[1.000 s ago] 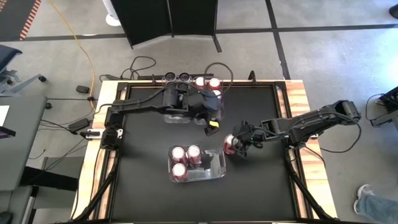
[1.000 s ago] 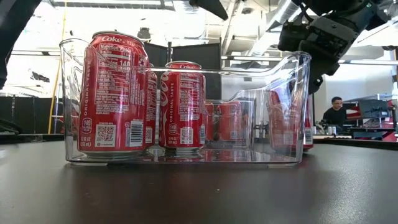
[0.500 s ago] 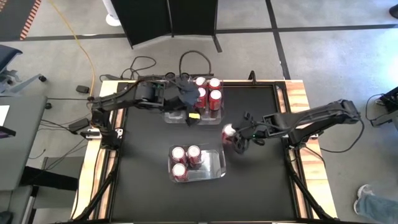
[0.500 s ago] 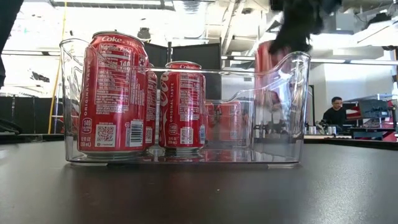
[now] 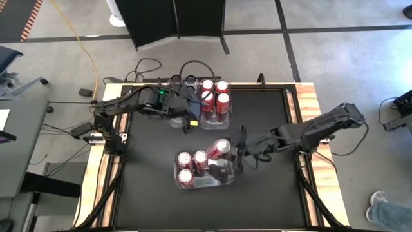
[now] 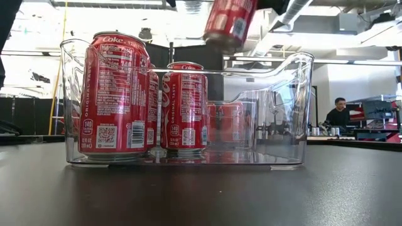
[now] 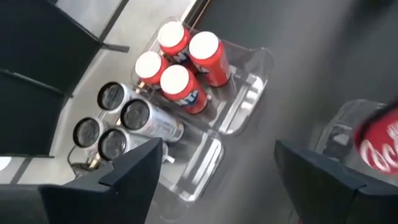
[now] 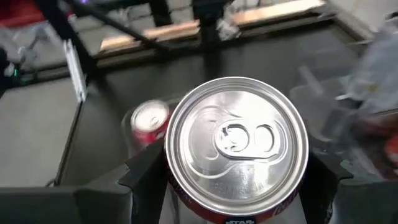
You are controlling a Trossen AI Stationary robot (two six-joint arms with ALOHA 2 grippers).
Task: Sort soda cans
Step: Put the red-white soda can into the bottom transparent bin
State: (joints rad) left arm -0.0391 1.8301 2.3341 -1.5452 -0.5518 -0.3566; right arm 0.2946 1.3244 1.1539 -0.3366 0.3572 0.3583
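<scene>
Red can [image 5: 221, 148] clamped in right gripper [image 5: 233, 153], tilted over near bin [image 5: 226, 175] w/ three reds – matching colours; left gripper [image 5: 188, 122] gapes empty – waiting by far bins

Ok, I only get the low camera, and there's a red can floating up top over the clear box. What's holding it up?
Observer: The right gripper is clamped on that red can, high over the near bin.
Operator: How many cans are inside the box? I count two for sure.
Observer: From above there are three standing cans, all red.
Operator: Where's the other arm?
Observer: The left gripper is open and empty, over by the far bins.
Operator: What's in those?
Observer: One holds four red ones, the other four silver ones.
</scene>
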